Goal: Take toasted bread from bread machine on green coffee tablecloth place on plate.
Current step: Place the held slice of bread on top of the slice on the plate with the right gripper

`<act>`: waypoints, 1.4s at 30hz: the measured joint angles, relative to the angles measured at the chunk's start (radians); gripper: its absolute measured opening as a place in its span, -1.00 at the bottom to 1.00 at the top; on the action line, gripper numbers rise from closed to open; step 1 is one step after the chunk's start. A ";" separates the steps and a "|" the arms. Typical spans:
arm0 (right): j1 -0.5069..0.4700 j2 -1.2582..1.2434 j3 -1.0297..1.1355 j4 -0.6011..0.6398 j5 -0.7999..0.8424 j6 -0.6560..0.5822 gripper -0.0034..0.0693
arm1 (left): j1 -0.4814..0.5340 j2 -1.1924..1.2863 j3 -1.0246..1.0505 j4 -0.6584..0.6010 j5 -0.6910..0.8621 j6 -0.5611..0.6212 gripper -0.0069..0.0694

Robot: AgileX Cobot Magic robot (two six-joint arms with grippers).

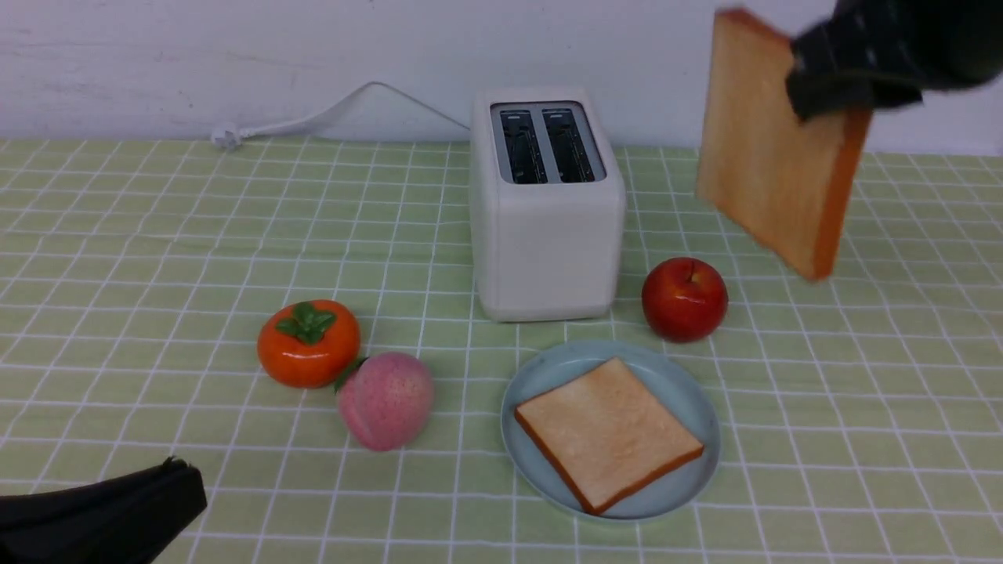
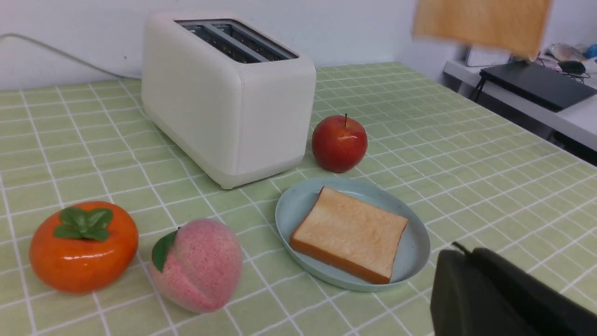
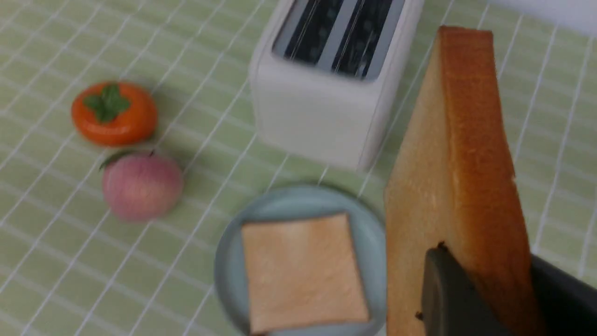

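The white bread machine (image 1: 546,207) stands mid-table on the green coffee tablecloth (image 1: 141,235) with both slots empty. One slice of toasted bread (image 1: 607,432) lies flat on the pale blue-green plate (image 1: 689,392) in front of it. My right gripper (image 1: 834,98) is shut on the second slice (image 1: 772,157), holding it on edge high in the air to the right of the bread machine; it also shows in the right wrist view (image 3: 459,186). My left gripper (image 2: 459,254) is shut and empty, in the air near the table's front left, well left of the plate (image 2: 413,247).
A red apple (image 1: 684,298) sits right of the bread machine, just behind the plate. An orange persimmon (image 1: 308,343) and a pink peach (image 1: 385,399) sit left of the plate. The white power cord (image 1: 313,117) runs along the back wall.
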 joint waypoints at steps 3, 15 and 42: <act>0.000 0.007 0.173 0.159 -0.018 -0.061 -0.56 | 0.000 0.000 0.000 -0.028 0.002 0.000 -0.85; -0.141 0.334 0.249 0.819 -0.095 -0.577 -0.56 | 0.000 0.000 0.000 -0.047 0.003 0.000 -0.85; -0.189 0.244 0.250 0.369 -0.178 -0.332 0.62 | 0.000 0.000 0.000 -0.048 0.002 0.043 -0.82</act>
